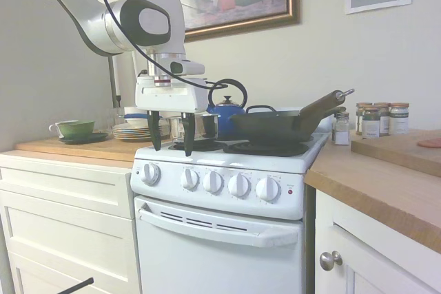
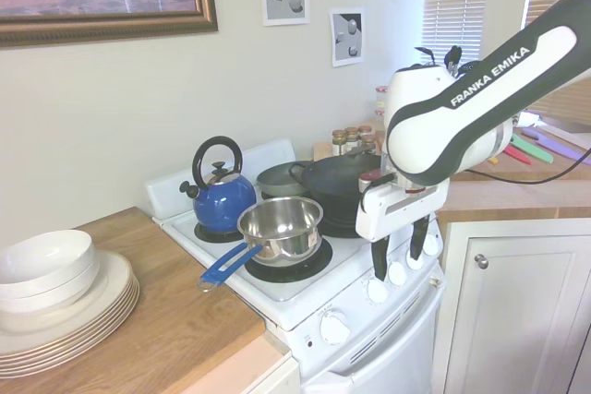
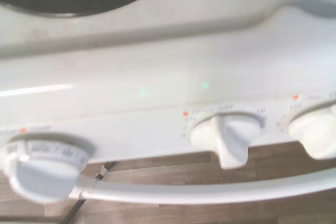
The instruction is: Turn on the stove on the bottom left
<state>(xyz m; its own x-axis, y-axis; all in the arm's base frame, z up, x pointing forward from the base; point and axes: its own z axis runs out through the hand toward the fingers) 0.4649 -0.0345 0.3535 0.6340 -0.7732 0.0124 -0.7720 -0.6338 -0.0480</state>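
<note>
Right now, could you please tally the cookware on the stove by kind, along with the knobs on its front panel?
Kettles: 1, the blue kettle.
Saucepans: 1, the steel saucepan with a blue handle.
Dark pans: 2, the wok and a grey pan behind it.
Knobs: 5, on the stove front, from the leftmost knob to the rightmost.
Total: 9.

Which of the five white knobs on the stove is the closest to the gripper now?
The second knob from the plates' end. The open gripper hangs above the gap between it and the larger end knob, slightly closer to this one; the other three lie farther toward the red light.
</note>
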